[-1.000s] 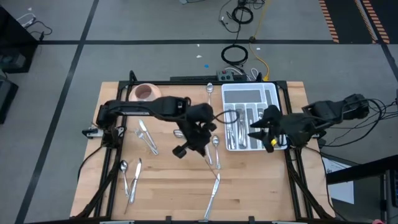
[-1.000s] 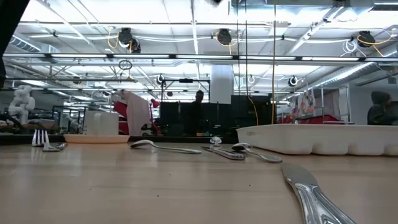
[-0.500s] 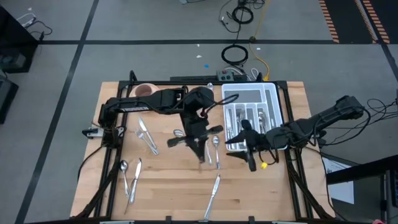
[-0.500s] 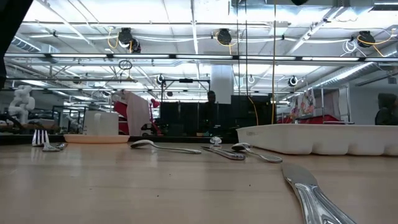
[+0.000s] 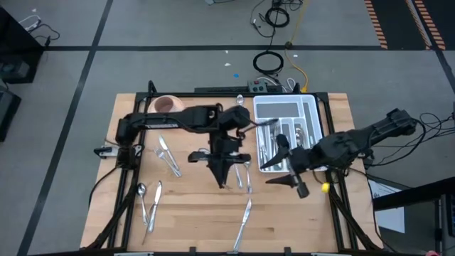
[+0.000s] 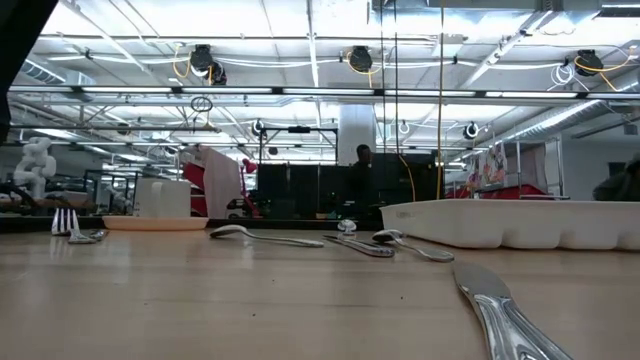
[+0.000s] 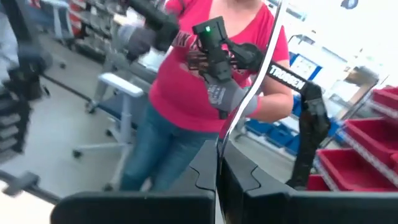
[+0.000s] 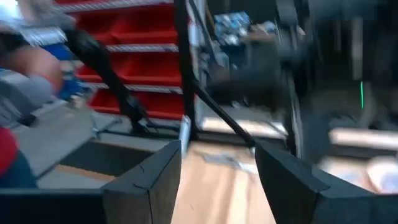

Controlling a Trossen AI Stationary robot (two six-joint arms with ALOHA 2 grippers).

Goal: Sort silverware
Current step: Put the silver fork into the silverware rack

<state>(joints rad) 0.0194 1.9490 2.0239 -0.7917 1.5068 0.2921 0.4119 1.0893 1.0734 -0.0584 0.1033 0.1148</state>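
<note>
Arms: two dark ones, both over the middle of the surface [image 5: 192, 213].
Left tool [image 5: 222, 181]: clenched on one thin shiny piece of silverware [image 7: 249, 93], which stands up between its fingers.
Right tool [image 5: 291, 181]: released, fingers apart, holding nothing, by the tray's near edge.
Tray [image 5: 313, 114]: one, white plastic, long slots, at the far right corner, silverware inside.
Loose silverware: about nine slim shiny metal pieces; spoons [image 5: 141, 190] and forks by the left edge, one knife [image 5: 244, 217] near the front edge.
Cup [image 5: 165, 104]: one, round, pink, far left corner.
</note>
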